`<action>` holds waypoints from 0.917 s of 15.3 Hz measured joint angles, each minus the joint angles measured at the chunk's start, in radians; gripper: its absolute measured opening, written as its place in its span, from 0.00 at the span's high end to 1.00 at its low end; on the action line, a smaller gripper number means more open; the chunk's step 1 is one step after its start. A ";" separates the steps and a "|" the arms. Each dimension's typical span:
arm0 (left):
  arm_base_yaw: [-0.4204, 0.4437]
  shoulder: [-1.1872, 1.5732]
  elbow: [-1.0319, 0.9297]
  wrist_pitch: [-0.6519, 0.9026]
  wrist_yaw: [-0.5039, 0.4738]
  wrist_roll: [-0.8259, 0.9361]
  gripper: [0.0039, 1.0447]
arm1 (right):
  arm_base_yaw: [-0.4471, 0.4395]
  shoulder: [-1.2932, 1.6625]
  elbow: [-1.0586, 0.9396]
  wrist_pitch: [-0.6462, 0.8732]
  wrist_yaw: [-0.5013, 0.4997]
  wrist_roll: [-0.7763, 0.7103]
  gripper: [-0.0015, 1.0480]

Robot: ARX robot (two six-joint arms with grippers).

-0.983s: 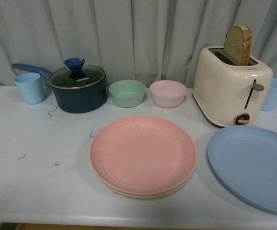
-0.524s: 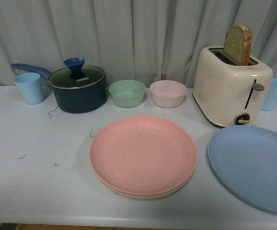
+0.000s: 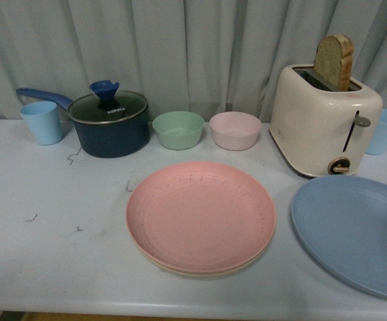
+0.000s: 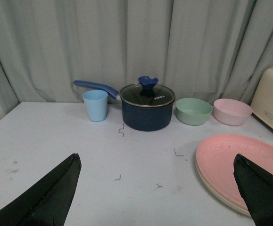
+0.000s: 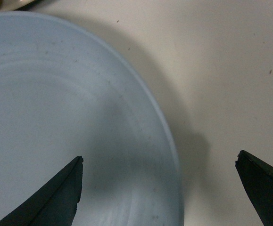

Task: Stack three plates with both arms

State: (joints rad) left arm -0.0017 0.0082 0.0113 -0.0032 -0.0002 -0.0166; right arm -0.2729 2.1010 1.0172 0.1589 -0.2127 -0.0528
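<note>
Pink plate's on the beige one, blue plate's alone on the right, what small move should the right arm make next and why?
Probably lower the right gripper onto the rim of the matte round blue plate and close. Its open fingers straddle that rim, one over the plate, one over the table, and this plate lies apart from the round pink plate stacked on the beige plate.

My left claw (image 4: 156, 157): two matte black fingers (image 4: 51, 197), wedge-shaped, tapering to sharp tips. My right claw (image 5: 160, 156): same black tapered fingers (image 5: 63, 193), smooth surface.
</note>
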 joint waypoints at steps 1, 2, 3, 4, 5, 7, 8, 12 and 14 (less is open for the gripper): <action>0.000 0.000 0.000 0.000 0.000 0.000 0.06 | 0.005 0.029 0.026 0.000 0.016 0.001 0.10; 0.000 0.000 0.000 0.000 0.000 0.000 0.06 | 0.006 0.043 0.036 -0.002 0.019 0.001 0.15; 0.000 0.000 0.000 0.000 0.000 0.000 0.06 | 0.010 0.071 0.057 -0.013 0.033 0.003 0.50; 0.000 0.000 0.000 0.000 0.000 0.000 0.06 | 0.009 0.071 0.057 -0.012 0.029 0.003 0.60; 0.000 0.000 0.000 0.000 0.000 0.000 0.06 | 0.005 0.069 0.048 -0.002 0.016 0.003 0.72; 0.000 0.000 0.000 0.000 0.000 0.000 0.06 | -0.025 0.006 -0.033 0.023 -0.046 0.008 0.92; 0.000 0.000 0.000 0.000 0.000 0.000 0.06 | -0.045 -0.054 -0.093 0.037 -0.077 0.011 0.97; 0.000 0.000 0.000 0.000 0.000 0.000 0.06 | -0.127 -0.346 -0.306 -0.016 -0.128 0.004 0.97; 0.000 0.000 0.000 0.000 0.000 0.000 0.06 | -0.125 -0.532 -0.361 -0.088 -0.198 0.017 0.97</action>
State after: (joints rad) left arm -0.0017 0.0082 0.0116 -0.0032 0.0002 -0.0166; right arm -0.3981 1.5692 0.6563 0.0708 -0.4110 -0.0360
